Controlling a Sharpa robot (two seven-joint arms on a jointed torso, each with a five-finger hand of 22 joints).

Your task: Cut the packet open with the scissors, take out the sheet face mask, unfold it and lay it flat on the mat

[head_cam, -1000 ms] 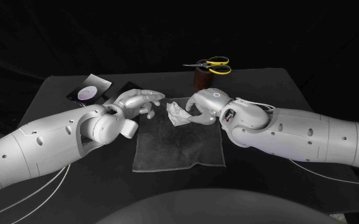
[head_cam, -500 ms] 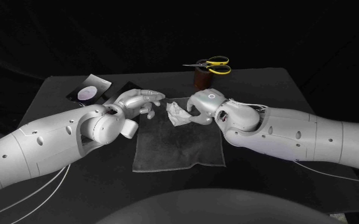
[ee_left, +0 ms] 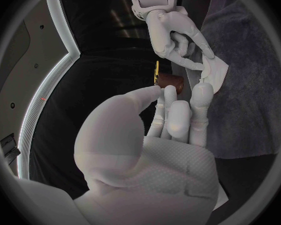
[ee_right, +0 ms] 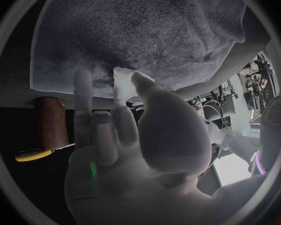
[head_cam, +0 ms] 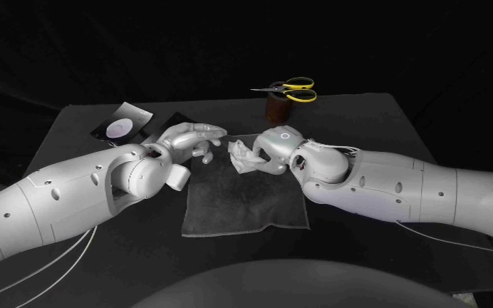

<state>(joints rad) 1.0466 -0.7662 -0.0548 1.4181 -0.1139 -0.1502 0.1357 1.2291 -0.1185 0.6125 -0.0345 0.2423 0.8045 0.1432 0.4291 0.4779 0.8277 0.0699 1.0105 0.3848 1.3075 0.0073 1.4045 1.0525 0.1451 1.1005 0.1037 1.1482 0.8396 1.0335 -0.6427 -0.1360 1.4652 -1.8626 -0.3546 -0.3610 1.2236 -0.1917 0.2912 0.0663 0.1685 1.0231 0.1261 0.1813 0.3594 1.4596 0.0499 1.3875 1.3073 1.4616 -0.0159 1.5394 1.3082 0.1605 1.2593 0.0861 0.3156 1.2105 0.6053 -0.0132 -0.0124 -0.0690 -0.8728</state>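
Note:
My right hand (head_cam: pixel 271 152) pinches a crumpled white sheet mask (head_cam: pixel 242 157) just above the far end of the grey mat (head_cam: pixel 246 201). The right wrist view has the mask (ee_right: pixel 122 81) between the thumb and fingers of that hand (ee_right: pixel 118 135), over the mat (ee_right: pixel 147 30). My left hand (head_cam: pixel 191 140) hovers at the mat's far left corner, a little left of the mask, and holds nothing. From the left wrist, its fingers (ee_left: pixel 178 112) reach toward the mask (ee_left: pixel 213 72) held by the right hand (ee_left: pixel 172 27). The yellow-handled scissors (head_cam: pixel 290 89) lie across the top of a brown holder (head_cam: pixel 277 110).
The cut packet (head_cam: pixel 123 125) lies at the table's far left, behind my left arm. The brown holder stands close behind the right hand, at the table's far edge. The mat's near half (head_cam: pixel 244 215) lies bare between both forearms.
My right arm has shifted a little to the left, toward the left hand, still pinching the mask. The left hand has stayed put.

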